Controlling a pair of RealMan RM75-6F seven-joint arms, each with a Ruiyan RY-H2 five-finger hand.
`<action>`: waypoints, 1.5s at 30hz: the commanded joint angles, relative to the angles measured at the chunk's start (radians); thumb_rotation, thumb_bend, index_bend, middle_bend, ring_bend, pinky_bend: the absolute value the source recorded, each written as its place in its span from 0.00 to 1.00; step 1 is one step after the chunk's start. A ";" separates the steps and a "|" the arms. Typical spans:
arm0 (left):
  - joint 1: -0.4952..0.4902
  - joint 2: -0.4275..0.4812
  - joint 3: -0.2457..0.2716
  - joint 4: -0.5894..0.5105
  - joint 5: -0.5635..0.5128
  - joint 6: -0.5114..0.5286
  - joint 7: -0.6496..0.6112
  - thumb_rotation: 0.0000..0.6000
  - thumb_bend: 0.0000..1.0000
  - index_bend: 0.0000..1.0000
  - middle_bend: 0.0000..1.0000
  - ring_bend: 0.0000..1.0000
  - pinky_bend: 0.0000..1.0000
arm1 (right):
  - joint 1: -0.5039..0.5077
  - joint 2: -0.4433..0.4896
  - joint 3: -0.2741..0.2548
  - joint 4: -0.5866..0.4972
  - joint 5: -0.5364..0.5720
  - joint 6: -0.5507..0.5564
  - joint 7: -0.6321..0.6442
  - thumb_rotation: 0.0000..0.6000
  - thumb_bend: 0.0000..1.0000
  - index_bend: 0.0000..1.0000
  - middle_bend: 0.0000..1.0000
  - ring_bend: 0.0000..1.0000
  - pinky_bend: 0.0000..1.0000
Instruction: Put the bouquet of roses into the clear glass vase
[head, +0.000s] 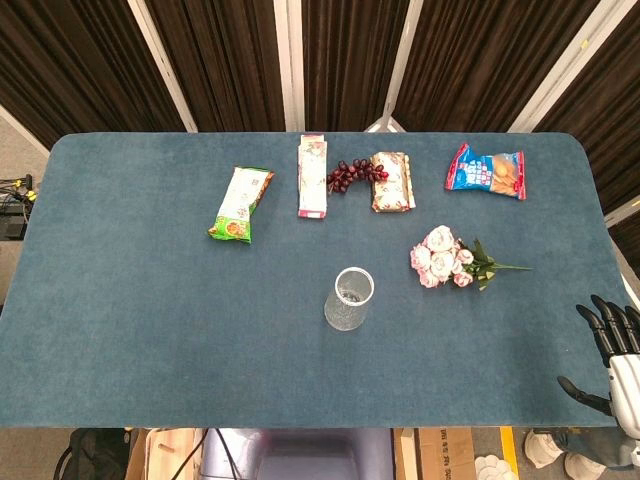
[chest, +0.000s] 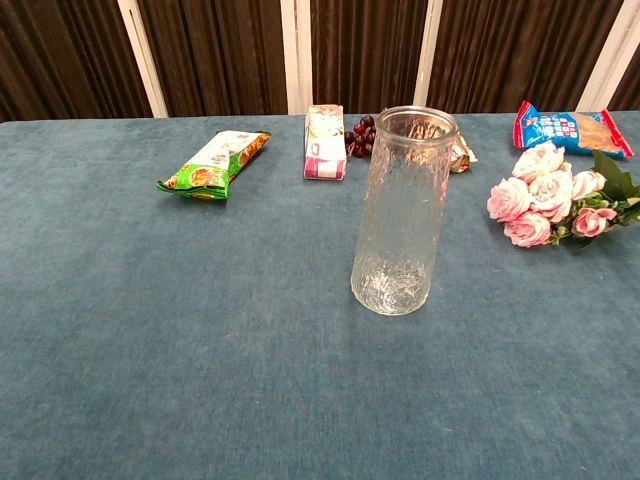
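I see the clear glass vase (head: 349, 298) standing upright near the middle of the blue table (head: 150, 300). The bouquet of roses (head: 452, 258) lies flat on the table to the right of the vase, apart from it, pink blooms toward the vase and green stem pointing right.

My right hand (head: 610, 355) shows only in the head view, at the table's right near corner, well apart from the bouquet. Its fingers are spread and it holds nothing. My left hand appears in neither view.

Along the far side lie a green snack bag (head: 241, 204), a pink-and-white packet (head: 313, 175), dark grapes (head: 352, 175), a tan packet (head: 392, 181) and a blue snack bag (head: 486, 171).
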 joint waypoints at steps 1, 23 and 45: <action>0.004 0.002 0.000 0.001 -0.002 0.004 -0.005 1.00 0.20 0.08 0.00 0.00 0.00 | 0.001 0.001 0.001 0.000 -0.001 -0.001 0.001 1.00 0.13 0.12 0.06 0.05 0.00; 0.013 -0.001 -0.001 -0.001 0.006 0.023 -0.001 1.00 0.20 0.08 0.00 0.00 0.00 | 0.010 0.010 -0.008 -0.015 0.002 -0.037 0.025 1.00 0.13 0.12 0.06 0.05 0.00; 0.022 -0.027 -0.013 0.032 0.039 0.079 -0.006 1.00 0.20 0.07 0.00 0.00 0.00 | 0.354 0.085 0.127 -0.029 0.343 -0.631 0.126 1.00 0.09 0.12 0.05 0.05 0.00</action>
